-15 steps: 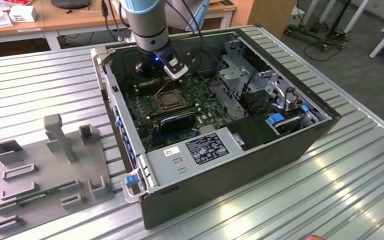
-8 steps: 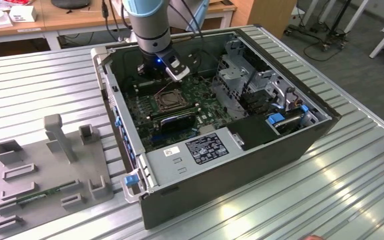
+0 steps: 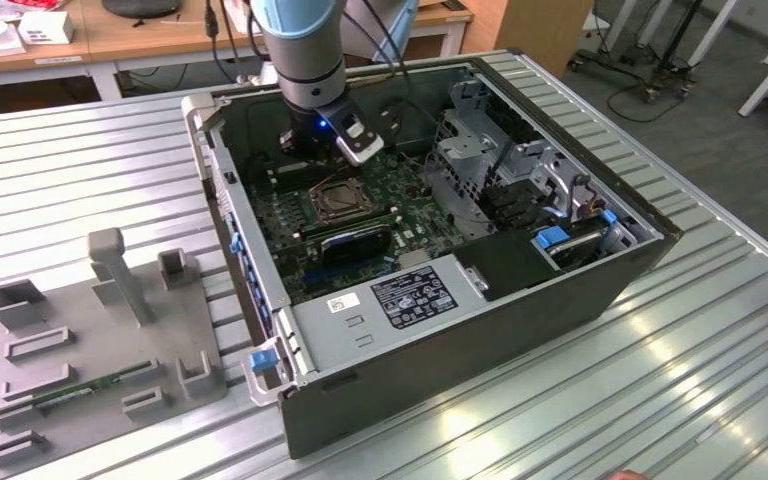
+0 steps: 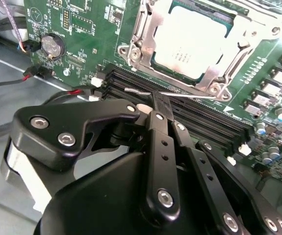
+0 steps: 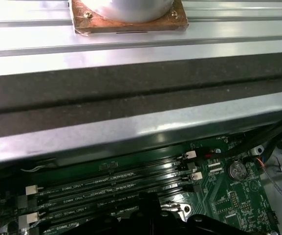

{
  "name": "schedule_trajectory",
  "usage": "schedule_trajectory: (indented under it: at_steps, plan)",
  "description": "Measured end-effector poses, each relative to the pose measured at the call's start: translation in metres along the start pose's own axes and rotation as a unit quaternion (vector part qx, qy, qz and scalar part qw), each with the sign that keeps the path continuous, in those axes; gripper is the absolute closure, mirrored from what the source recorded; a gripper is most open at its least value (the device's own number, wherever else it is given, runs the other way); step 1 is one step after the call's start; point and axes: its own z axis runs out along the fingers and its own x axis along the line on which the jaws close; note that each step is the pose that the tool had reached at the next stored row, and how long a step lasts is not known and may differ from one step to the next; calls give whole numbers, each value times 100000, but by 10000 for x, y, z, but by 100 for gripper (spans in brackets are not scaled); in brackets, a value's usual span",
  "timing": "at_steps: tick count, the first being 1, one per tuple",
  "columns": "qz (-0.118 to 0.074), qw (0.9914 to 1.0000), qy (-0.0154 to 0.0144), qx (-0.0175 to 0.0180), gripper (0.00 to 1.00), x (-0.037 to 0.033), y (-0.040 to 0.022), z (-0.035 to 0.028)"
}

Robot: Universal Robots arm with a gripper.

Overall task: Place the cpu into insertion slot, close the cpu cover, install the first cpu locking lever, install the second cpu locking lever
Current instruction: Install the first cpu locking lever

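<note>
The cpu [image 4: 192, 41] lies flat in the insertion slot [image 3: 335, 200] on the green motherboard [image 4: 87, 29]. The cpu cover [image 4: 214, 73] is folded down over it, framing its pale metal top. A thin silvery locking lever [image 4: 189, 94] runs along the socket edge nearest the memory slots. My gripper [image 4: 159, 100] is shut, its black fingertips touching this lever near its free end. In the exterior view the gripper [image 3: 344, 150] hangs inside the open case, just beyond the socket.
Long black memory slots [image 4: 199, 120] lie beside the socket and under the fingers. A coin battery [image 4: 52, 45] and red-black wires sit to one side. The case wall [image 5: 131, 132], a metal drive cage [image 3: 478, 150] and the power supply [image 3: 398, 295] hem in the board. A grey fixture [image 3: 91, 330] stands outside.
</note>
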Motion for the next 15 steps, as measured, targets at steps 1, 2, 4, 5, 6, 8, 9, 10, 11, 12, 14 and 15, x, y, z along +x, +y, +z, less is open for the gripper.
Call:
schedule_trajectory:
  at_steps: [1, 2, 4, 5, 6, 8, 9, 10, 11, 12, 14, 15]
  plan:
    - [2, 100000, -1, 0, 89, -5, -1, 8]
    - [0, 100000, -1, -3, 89, -10, -2, 16]
    - [1, 100000, -3, -5, 89, -17, -4, 31]
    - [1, 100000, -1, 1, 89, -21, -5, 38]
    - [2, 100000, 0, 4, 89, -24, -6, 44]
    - [0, 100000, -1, 3, 89, -30, -8, 57]
    - [-2, 100000, 0, 5, 89, -33, -8, 62]
    - [-1, 100000, -4, 10, 89, -35, -9, 67]
    - [-5, 100000, -3, 12, 89, -37, -10, 72]
    - [-6, 100000, -5, 23, 89, -39, -11, 77]
    - [-11, 100000, -9, 63, 89, -43, -11, 85]
    - [-22, 100000, -14, 95, 89, -45, -11, 89]
